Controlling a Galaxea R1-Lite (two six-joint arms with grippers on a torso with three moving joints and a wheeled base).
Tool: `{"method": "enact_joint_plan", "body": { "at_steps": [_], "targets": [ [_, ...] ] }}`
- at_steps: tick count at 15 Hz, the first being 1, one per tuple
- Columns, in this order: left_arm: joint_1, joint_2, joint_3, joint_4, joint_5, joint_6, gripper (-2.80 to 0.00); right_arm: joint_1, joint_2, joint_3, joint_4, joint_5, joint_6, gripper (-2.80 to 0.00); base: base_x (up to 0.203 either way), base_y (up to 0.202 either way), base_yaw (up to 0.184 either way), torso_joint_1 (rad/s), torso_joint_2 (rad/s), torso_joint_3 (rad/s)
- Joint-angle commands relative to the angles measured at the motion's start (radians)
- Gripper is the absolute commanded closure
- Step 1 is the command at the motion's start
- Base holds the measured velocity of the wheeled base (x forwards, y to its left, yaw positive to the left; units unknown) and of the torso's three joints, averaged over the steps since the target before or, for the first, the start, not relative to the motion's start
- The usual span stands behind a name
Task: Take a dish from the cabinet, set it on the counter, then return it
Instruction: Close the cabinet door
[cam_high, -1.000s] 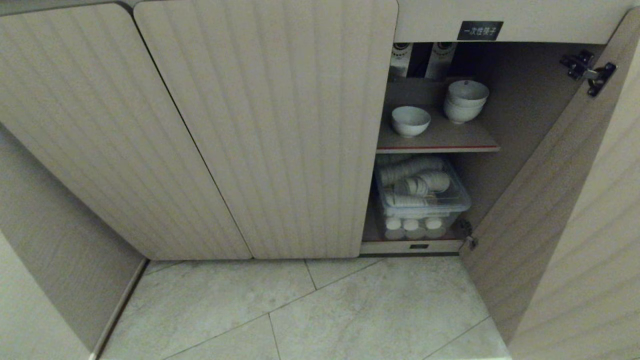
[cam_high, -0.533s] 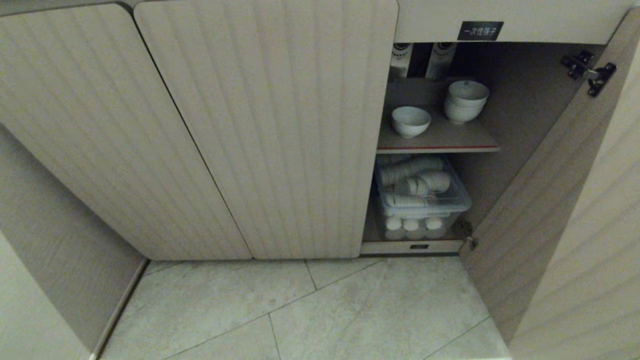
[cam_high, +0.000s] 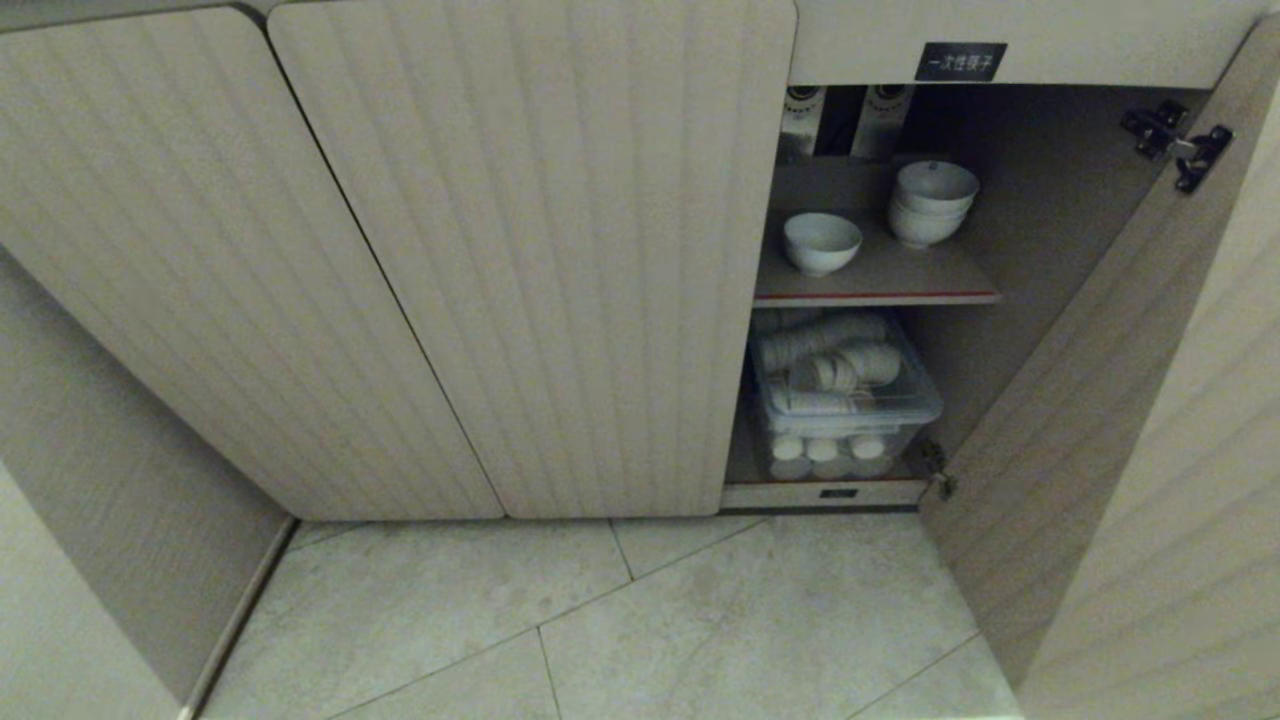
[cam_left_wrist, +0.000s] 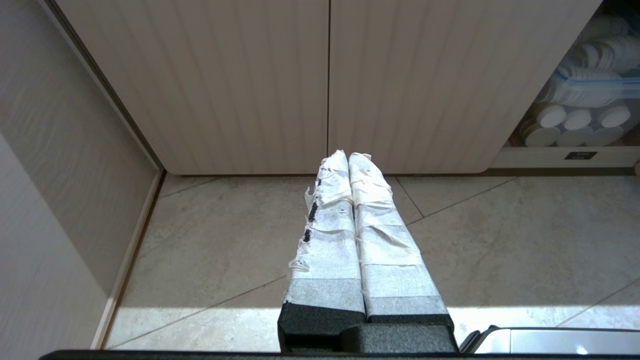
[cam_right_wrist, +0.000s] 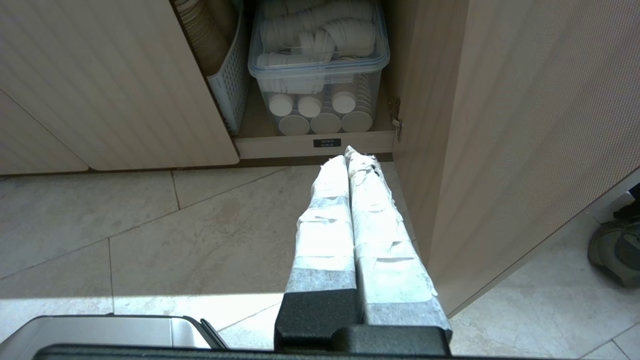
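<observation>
Head view: the cabinet (cam_high: 530, 250) is seen with its right door (cam_high: 1080, 400) swung open over the floor (cam_high: 600, 620).
On the shelf (cam_high: 880, 285) the dish (cam_high: 821, 242) is set alone, left of a bowl stack (cam_high: 932, 204); below, a clear bin (cam_high: 845, 400) is packed with white lids. Well above the tiles, the left gripper (cam_left_wrist: 348, 159) and right gripper (cam_right_wrist: 348, 155) are both pressed closed on nothing, taped fingers (cam_left_wrist: 327, 235) touching.

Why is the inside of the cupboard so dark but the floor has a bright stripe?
Head view: the cabinet recess lies in shade, the dish dim. Left wrist view: a sunlit band crosses the floor below the left gripper. Right wrist view: same band.
</observation>
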Motion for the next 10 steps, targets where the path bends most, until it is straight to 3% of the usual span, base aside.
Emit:
{"method": "enact_joint_plan", "body": {
  "at_steps": [1, 5, 10],
  "targets": [
    [0.000, 0.000, 0.000, 0.000, 0.000, 0.000, 0.00, 0.000, 0.001, 0.000, 0.000, 0.000, 0.000, 0.00, 0.000, 0.000, 0.000, 0.000, 0.00, 0.000],
    [0.000, 0.000, 0.000, 0.000, 0.000, 0.000, 0.00, 0.000, 0.001, 0.000, 0.000, 0.000, 0.000, 0.00, 0.000, 0.000, 0.000, 0.000, 0.00, 0.000],
    [0.000, 0.000, 0.000, 0.000, 0.000, 0.000, 0.00, 0.000, 0.001, 0.000, 0.000, 0.000, 0.000, 0.00, 0.001, -0.169, 0.000, 0.001, 0.00, 0.004]
  ]
}}
